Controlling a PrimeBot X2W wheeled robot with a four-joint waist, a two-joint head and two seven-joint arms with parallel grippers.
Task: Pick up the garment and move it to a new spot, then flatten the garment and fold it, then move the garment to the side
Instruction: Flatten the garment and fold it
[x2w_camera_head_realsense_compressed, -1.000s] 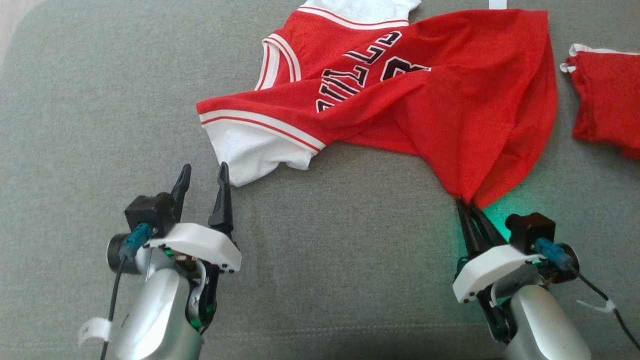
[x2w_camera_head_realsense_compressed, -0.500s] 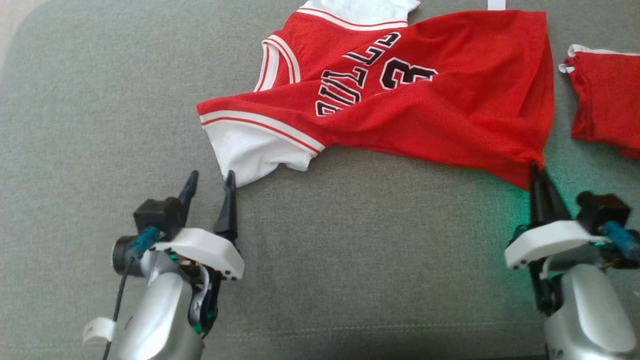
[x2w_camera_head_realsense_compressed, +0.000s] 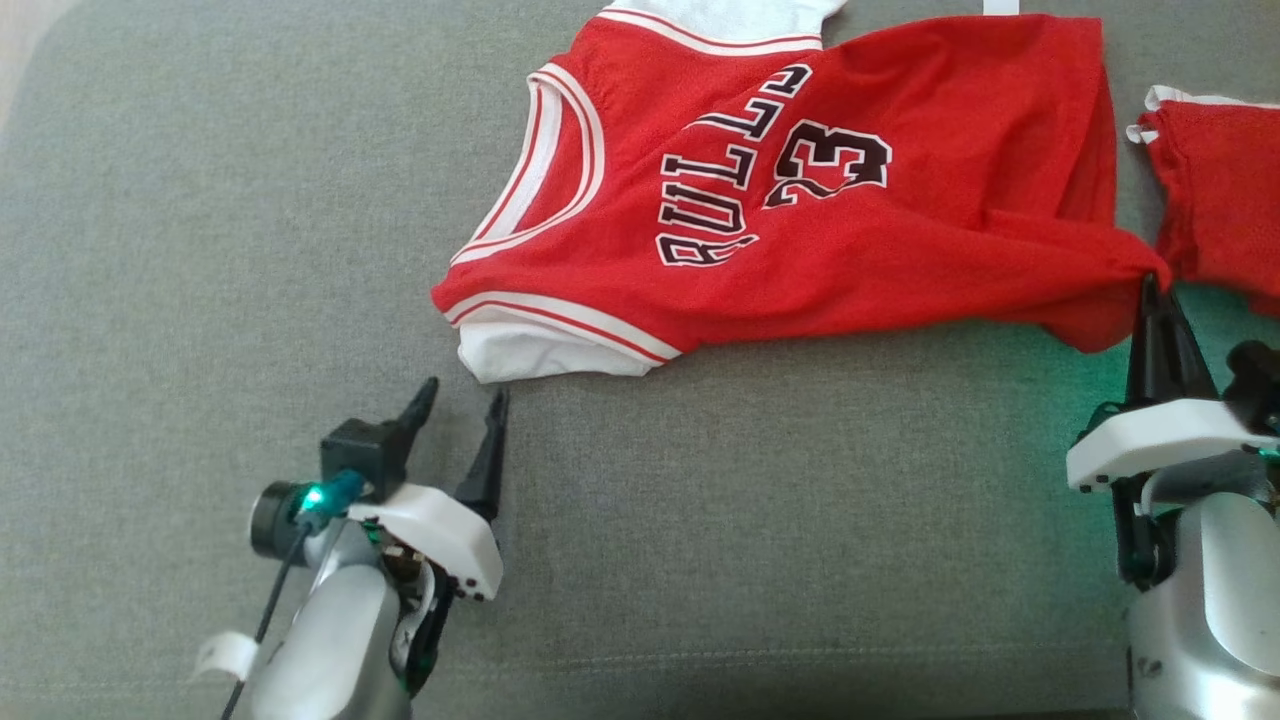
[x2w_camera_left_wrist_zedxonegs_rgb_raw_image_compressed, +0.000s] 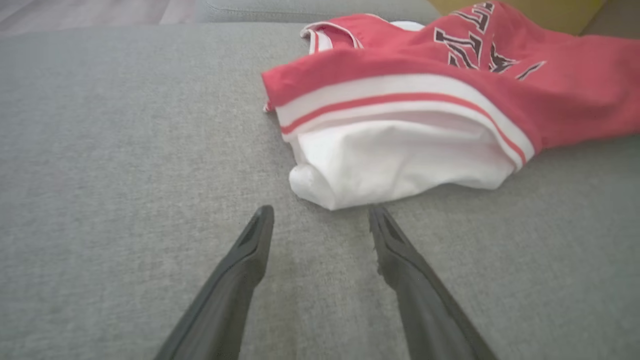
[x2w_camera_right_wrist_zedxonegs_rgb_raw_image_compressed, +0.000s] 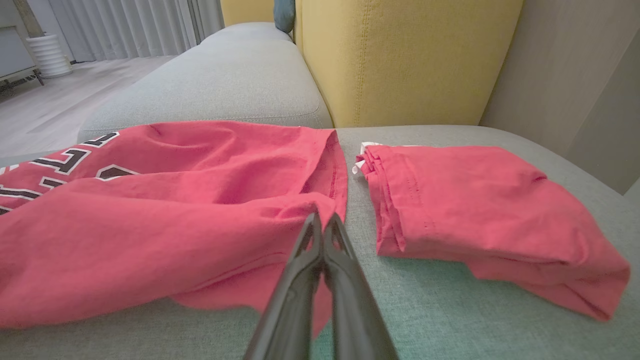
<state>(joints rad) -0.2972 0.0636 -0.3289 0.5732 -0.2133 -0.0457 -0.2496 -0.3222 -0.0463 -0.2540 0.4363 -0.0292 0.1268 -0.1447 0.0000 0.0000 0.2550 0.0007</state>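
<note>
Red mesh basketball jersey lies partly flattened, not yet folded. Right gripper is clamped on its near-right hem corner; left gripper gapes wide, empty.

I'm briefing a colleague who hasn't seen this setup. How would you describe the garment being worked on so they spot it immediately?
On the grey fabric sofa seat, a red basketball jersey lies spread out, one hem corner pinched by the right pincer. Unlike the plain folded red cloth beside it, it bears black BULLS 23 lettering and white-striped trim.
</note>
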